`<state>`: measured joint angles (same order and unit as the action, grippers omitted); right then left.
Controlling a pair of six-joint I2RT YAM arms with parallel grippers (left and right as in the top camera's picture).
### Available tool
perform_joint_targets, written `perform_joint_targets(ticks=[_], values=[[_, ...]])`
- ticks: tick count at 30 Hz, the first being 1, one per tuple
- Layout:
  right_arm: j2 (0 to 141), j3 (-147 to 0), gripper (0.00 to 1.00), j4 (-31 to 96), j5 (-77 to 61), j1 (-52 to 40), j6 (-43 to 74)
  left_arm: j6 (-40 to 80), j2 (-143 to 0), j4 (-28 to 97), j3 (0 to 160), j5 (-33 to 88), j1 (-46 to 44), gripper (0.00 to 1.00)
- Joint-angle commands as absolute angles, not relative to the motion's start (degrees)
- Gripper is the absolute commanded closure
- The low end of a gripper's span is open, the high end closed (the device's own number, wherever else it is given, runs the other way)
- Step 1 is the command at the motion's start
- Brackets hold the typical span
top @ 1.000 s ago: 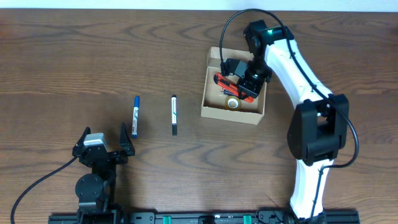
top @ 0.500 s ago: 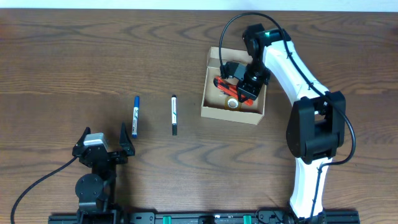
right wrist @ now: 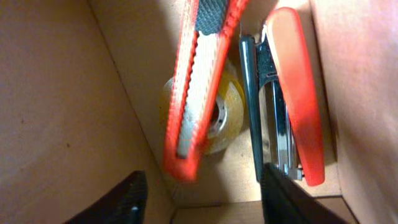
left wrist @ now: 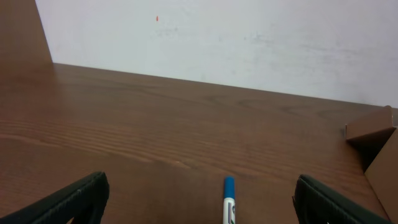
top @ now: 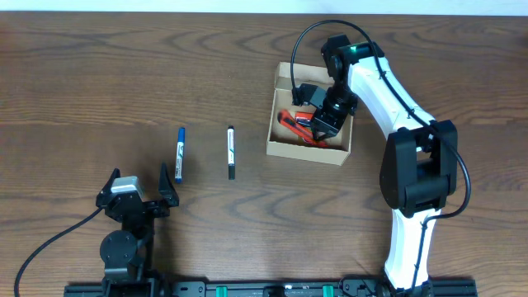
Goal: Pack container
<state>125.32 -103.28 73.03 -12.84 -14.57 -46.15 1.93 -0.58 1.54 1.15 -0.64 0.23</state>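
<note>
Release: right gripper (top: 320, 122), down in the box (top: 305, 154) right of table centre, was shut a second ago; its fingers now stand apart. Cutter (right wrist: 193, 81) drops, blurred, over the tape (right wrist: 227, 118): one more item packed. Left gripper (top: 139, 183) gapes, idle.

Count:
- one box
- one cutter
- one tape
- one stapler (right wrist: 292, 81)
- two pens outside: blue (top: 179, 154), black (top: 231, 153)
- possibly a third pen inside

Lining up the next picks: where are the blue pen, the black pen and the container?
blue pen (top: 179, 154), overhead view, middle of the barrel.
black pen (top: 231, 153), overhead view, middle of the barrel.
container (top: 305, 153), overhead view, near wall.
</note>
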Motion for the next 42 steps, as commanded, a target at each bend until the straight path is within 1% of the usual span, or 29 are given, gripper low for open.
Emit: perform_joint_targets(ticks=[1,4,9,17,19,24,25,26,28,31,37,39,42], values=[[126.04,-103.11,0.42,72.88,-12.86,-14.66,-45.65,2.57,-0.23,4.29,0.27,-1.45,0.40,0.05],[126.02,-103.20,0.41,72.27,-12.12,-14.66,-44.95,2.57,-0.23,4.29,0.27,-1.45,0.40,0.05],[125.95,-106.24,0.42,72.16,-10.96,-14.66,-41.60,2.55,-0.23,4.29,0.27,-1.45,0.40,0.05],[124.29,-120.29,0.39,78.11,-12.51,-14.61,-40.75,2.55,-0.23,4.29,0.27,-1.48,0.40,0.05],[123.50,-123.33,0.39,80.23,-12.51,-14.61,-41.39,2.57,-0.23,4.29,0.27,-1.45,0.40,0.05],[121.03,-128.64,0.36,87.72,-12.43,-14.61,-47.57,2.57,-0.23,4.29,0.27,-1.48,0.40,0.05],[120.25,-129.08,0.34,87.99,-12.10,-14.61,-47.59,2.57,-0.23,4.29,0.27,-1.45,0.40,0.05],[119.20,-129.47,0.01,87.79,-11.92,-14.55,-47.24,2.57,-0.23,4.29,0.27,-1.45,0.40,0.05],[117.12,-130.32,0.01,86.39,-10.57,-14.55,-45.91,2.57,-0.23,4.29,0.27,-1.45,0.40,0.05],[113.43,-131.50,0.01,81.12,-1.34,-14.55,-38.85,2.57,-0.23,4.29,0.27,-1.48,0.40,0.05],[106.69,-131.63,0.01,67.11,29.06,-12.56,-25.36,2.55,-0.23,4.29,0.27,-1.45,0.40,0.05],[105.32,-131.63,0.01,65.04,34.02,-9.96,-21.65,2.57,-0.23,4.29,0.27,-1.45,0.40,0.05],[104.12,-131.63,0.01,66.15,34.04,-3.95,-15.97,2.57,-0.23,4.29,0.27,-1.48,0.40,0.05]])
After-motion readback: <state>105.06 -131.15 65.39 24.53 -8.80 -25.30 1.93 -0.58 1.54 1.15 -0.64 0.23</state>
